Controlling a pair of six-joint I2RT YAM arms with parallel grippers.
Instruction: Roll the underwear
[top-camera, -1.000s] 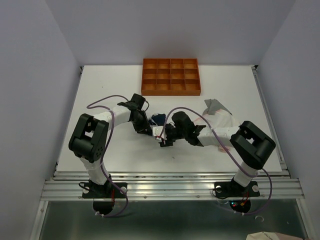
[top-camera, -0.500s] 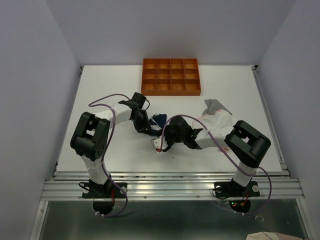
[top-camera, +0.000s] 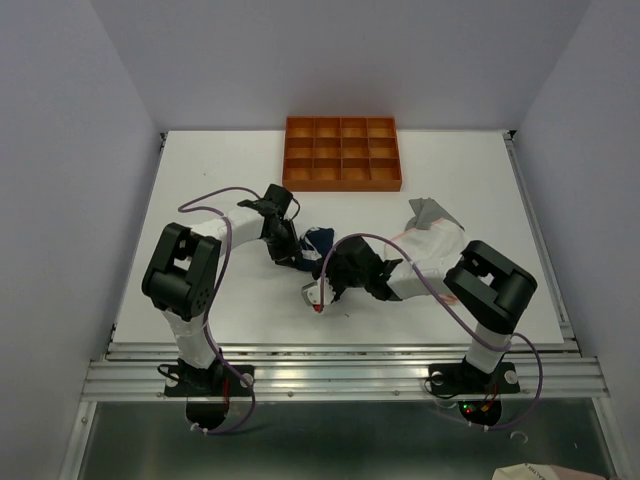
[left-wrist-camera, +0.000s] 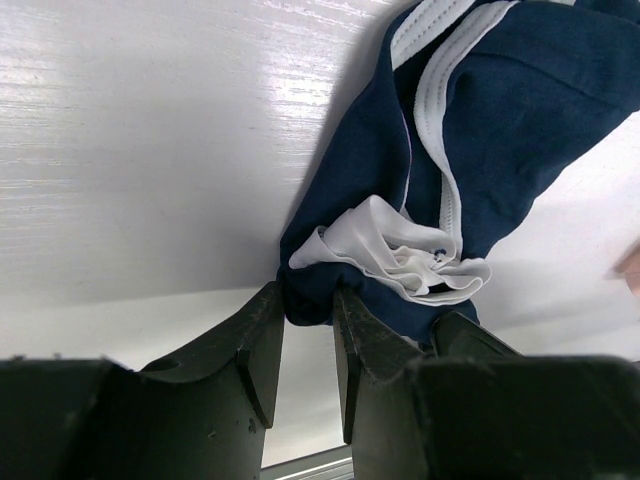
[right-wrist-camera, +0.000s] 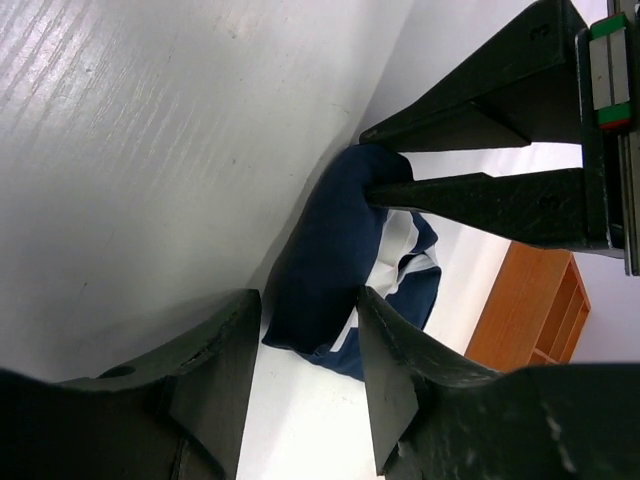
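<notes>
The navy underwear (top-camera: 319, 239) with white trim lies bunched mid-table. My left gripper (top-camera: 298, 258) is shut on a fold at its edge, seen in the left wrist view (left-wrist-camera: 308, 300), where the navy cloth (left-wrist-camera: 500, 120) spreads away from the fingers. My right gripper (top-camera: 331, 264) is open just beside it. In the right wrist view (right-wrist-camera: 305, 310) the navy underwear (right-wrist-camera: 325, 250) lies ahead of and partly between the spread jaws, with the left fingers (right-wrist-camera: 470, 195) pinching its far end. The grey underwear (top-camera: 429, 211) and the pale pink one (top-camera: 441, 241) lie at the right.
An orange tray (top-camera: 342, 153) with several compartments stands at the back of the table. The right arm's forearm lies over part of the pink cloth. Purple cables loop over both arms.
The right gripper has tilted and dropped a little, coming in low beside the navy underwear. The left gripper has kept its hold and barely moved.
</notes>
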